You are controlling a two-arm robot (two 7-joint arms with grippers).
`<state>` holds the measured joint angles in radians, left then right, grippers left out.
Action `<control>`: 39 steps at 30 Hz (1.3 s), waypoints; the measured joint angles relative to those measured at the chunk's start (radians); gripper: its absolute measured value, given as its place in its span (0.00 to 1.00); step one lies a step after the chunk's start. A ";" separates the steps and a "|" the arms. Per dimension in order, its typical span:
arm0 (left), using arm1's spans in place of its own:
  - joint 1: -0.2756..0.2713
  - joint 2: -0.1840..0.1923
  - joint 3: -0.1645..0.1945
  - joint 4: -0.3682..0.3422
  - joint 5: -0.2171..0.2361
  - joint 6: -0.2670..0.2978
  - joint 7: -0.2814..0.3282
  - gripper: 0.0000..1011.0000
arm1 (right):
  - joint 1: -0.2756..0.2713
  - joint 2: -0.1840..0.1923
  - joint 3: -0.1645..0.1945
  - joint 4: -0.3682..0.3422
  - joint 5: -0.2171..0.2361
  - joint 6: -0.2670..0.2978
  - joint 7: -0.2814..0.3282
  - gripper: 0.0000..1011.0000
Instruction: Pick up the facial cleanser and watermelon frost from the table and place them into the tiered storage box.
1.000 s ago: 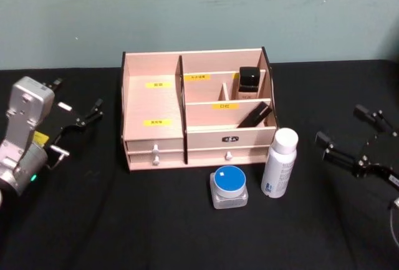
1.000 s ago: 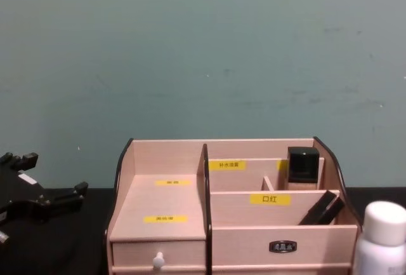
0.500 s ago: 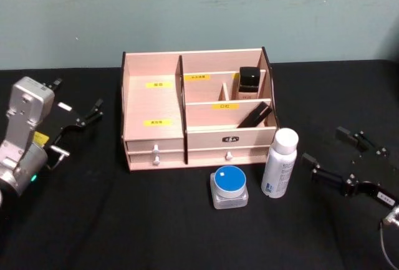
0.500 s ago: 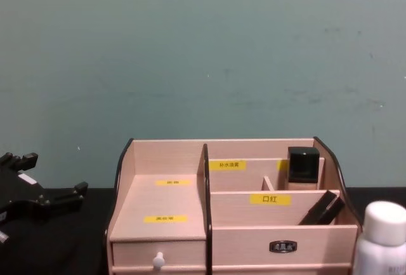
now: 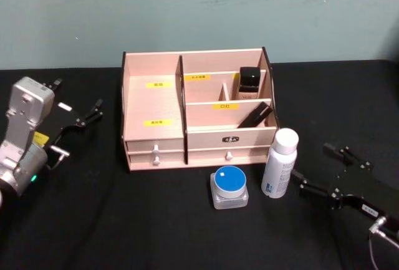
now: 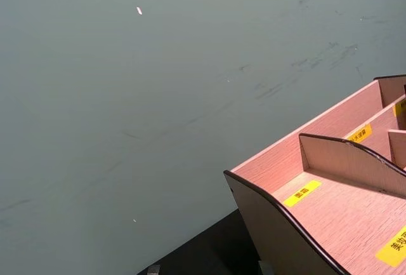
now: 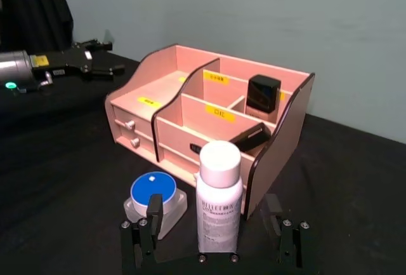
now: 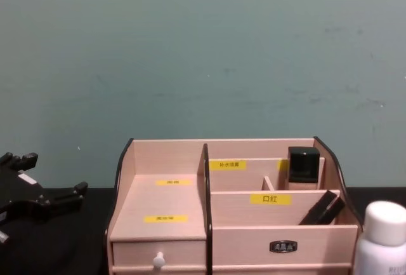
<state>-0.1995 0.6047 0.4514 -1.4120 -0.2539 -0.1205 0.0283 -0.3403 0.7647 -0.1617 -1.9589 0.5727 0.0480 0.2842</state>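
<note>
The tiered storage box point(image 5: 154, 103) of pale wood stands mid-table, also in the chest view point(image 8: 166, 200) and the left wrist view point(image 6: 330, 199). In front of its right end stands a white bottle with a white cap point(image 5: 279, 164), the facial cleanser by its look. Left of it sits a small clear jar with a blue lid point(image 5: 229, 186), seemingly the watermelon frost. My right gripper point(image 5: 318, 169) is open just right of the bottle, pointing at it; in the right wrist view the bottle point(image 7: 219, 199) stands ahead between the fingers point(image 7: 147, 225). My left gripper point(image 5: 78, 130) rests open at the far left.
A black bottle point(image 5: 249, 81) and a slanted black tube point(image 5: 254, 117) occupy the box's right compartments. Three white-knobbed drawers point(image 5: 154, 151) face me. A black cloth point(image 5: 124, 220) covers the table, and a teal wall stands behind it.
My right gripper has moved left and nearer across the table, closing in on the white bottle. The left arm, bottle, jar and box have not moved.
</note>
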 joint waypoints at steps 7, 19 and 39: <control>0.000 0.000 0.000 0.000 0.000 0.000 0.000 0.99 | 0.029 -0.029 -0.020 0.048 -0.009 0.016 0.026 0.99; 0.000 0.000 0.000 0.000 0.000 0.000 0.000 0.99 | 0.079 -0.079 -0.050 0.130 -0.029 0.035 0.079 0.99; 0.000 0.000 0.000 0.000 0.000 0.000 0.000 0.99 | 0.186 -0.144 -0.099 0.220 -0.083 0.054 0.115 0.99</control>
<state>-0.1995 0.6047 0.4514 -1.4120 -0.2539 -0.1205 0.0283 -0.1539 0.6208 -0.2605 -1.7389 0.4893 0.1023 0.3991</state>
